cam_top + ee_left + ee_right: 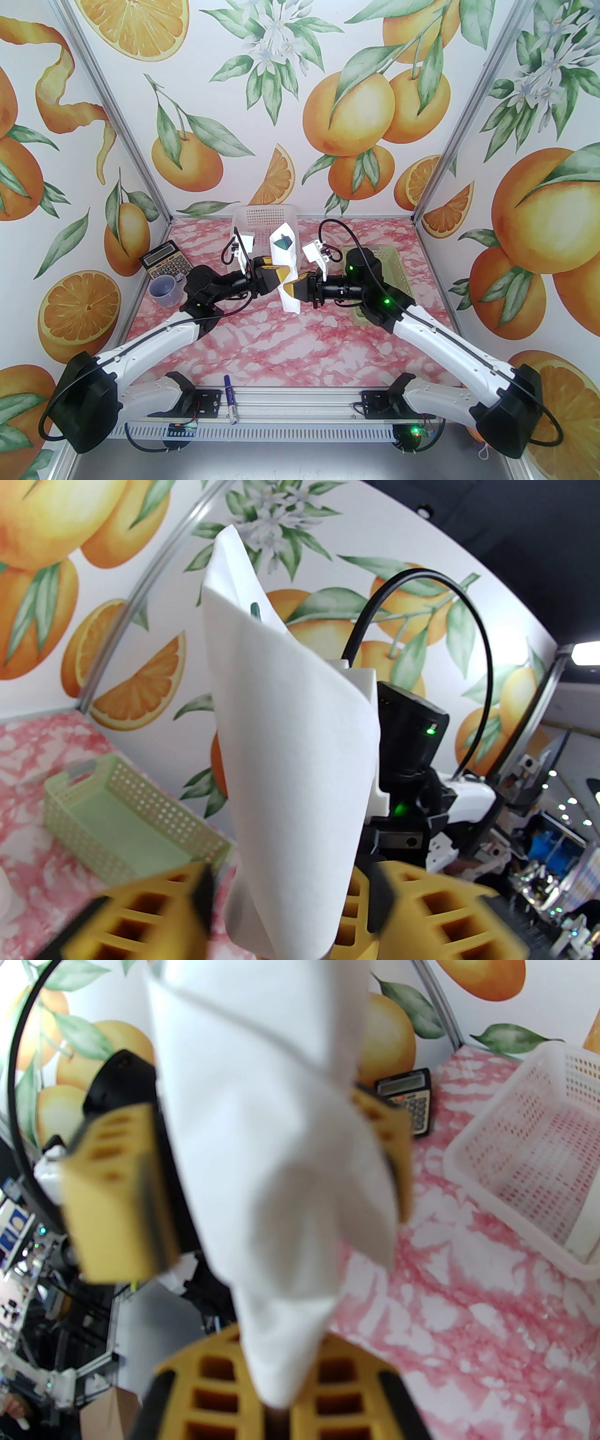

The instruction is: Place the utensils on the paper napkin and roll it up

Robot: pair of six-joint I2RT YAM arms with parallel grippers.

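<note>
Aloft, right tool [277, 1400] pinches paper napkin [290, 742], seemingly wrapping utensils [284, 242].

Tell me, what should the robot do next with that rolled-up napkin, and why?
Probably back the left pincer away from the paper napkin. Its jaws stand open on either side of the roll, while the right pincer is shut on the roll's lower end and holds it upright, with the utensils peeking out the top.
</note>
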